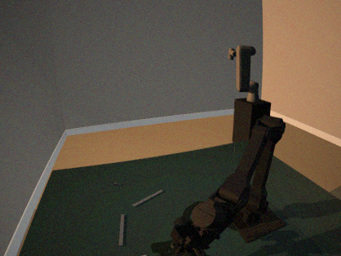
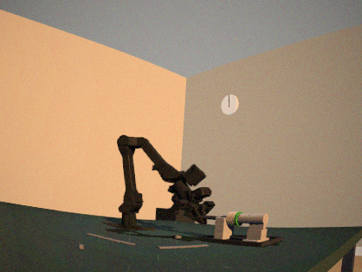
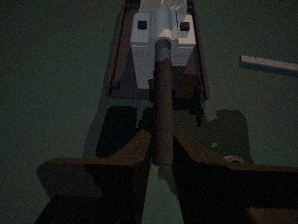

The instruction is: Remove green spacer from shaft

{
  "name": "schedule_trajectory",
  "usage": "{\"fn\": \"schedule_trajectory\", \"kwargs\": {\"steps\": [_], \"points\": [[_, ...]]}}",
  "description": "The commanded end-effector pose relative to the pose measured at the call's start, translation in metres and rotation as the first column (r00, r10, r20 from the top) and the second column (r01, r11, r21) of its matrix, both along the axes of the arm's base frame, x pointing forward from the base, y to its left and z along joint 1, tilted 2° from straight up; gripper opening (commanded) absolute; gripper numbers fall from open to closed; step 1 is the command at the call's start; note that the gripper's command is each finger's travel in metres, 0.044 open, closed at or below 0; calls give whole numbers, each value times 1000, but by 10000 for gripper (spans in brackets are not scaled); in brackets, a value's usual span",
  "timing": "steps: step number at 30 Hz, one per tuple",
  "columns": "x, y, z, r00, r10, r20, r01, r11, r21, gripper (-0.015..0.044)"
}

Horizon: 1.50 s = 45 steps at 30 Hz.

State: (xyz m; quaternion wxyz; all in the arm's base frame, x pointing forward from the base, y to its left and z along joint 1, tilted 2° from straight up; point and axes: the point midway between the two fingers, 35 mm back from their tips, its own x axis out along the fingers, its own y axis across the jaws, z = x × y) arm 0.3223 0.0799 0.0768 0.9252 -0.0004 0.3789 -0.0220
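In the wrist view my gripper [image 3: 159,126] is shut on the near end of the dark shaft [image 3: 163,95], which runs straight ahead into a pale support block on a dark base plate. In the exterior view the gripper [image 2: 207,215] is just left of the fixture, holding the shaft level. A green spacer [image 2: 235,218] sits on the shaft between the small support [image 2: 223,228] and the big housing block [image 2: 255,225]. In the top view only the arm [image 1: 228,196] shows, bent low at the front edge; the fixture is out of view there.
Thin pale strips lie on the green table, two in the top view [image 1: 147,198] [image 1: 121,229], one in the wrist view at upper right [image 3: 268,64]. A small cube [image 2: 80,246] lies left. A dark box with a pale jointed robot arm on it stands behind the arm. Walls enclose the table.
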Motion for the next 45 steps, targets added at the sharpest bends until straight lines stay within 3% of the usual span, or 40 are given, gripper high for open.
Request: {"fn": "schedule_trajectory", "kwargs": {"steps": [1,45], "points": [[-1,0,0,1000,-4,2,4,1000,2,0],[-5,0,0,1000,-4,1,4,1000,2,0]]}}
